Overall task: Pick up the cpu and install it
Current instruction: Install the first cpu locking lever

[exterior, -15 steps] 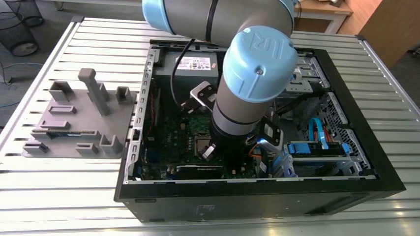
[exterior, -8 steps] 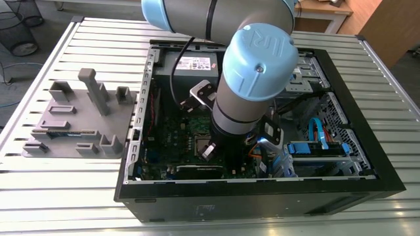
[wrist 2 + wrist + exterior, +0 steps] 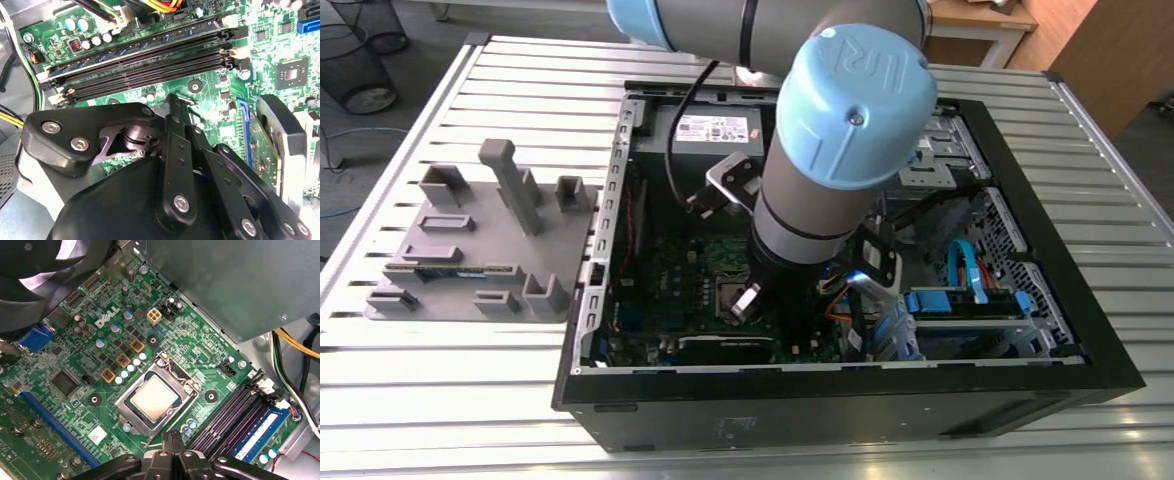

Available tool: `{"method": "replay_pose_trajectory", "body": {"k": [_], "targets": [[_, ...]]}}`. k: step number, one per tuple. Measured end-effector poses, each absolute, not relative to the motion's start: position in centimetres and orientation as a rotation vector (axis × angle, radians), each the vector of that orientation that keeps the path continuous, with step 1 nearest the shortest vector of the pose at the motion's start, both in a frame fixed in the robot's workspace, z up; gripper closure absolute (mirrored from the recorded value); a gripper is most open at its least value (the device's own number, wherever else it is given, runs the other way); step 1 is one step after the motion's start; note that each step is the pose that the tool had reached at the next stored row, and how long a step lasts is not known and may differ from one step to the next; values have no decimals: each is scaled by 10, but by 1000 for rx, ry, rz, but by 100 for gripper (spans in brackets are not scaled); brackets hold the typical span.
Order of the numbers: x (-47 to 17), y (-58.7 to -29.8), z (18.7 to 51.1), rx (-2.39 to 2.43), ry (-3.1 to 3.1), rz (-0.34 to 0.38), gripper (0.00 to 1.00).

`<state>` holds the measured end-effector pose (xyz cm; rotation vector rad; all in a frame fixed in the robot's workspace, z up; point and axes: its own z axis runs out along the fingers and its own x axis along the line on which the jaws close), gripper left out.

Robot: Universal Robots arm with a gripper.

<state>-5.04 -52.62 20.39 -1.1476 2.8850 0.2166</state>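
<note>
Cpu (image 3: 154,399) sits flat in motherboard socket (image 3: 176,374), silvery top up. Gripper (image 3: 171,435) hovers just beside socket, fingers pressed together, empty. Arm reaches into computer case (image 3: 854,412).

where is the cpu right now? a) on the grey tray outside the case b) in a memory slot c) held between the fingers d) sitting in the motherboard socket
d: in the first wrist view the cpu lies flat inside the socket on the motherboard.
</note>
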Motion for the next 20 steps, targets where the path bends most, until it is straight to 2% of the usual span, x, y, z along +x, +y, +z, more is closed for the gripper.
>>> {"method": "replay_pose_trajectory", "body": {"k": [13,20], "targets": [[-71,-517,204,-1147,2884,215,89],[-72,-513,213,-1147,2883,215,89]]}}
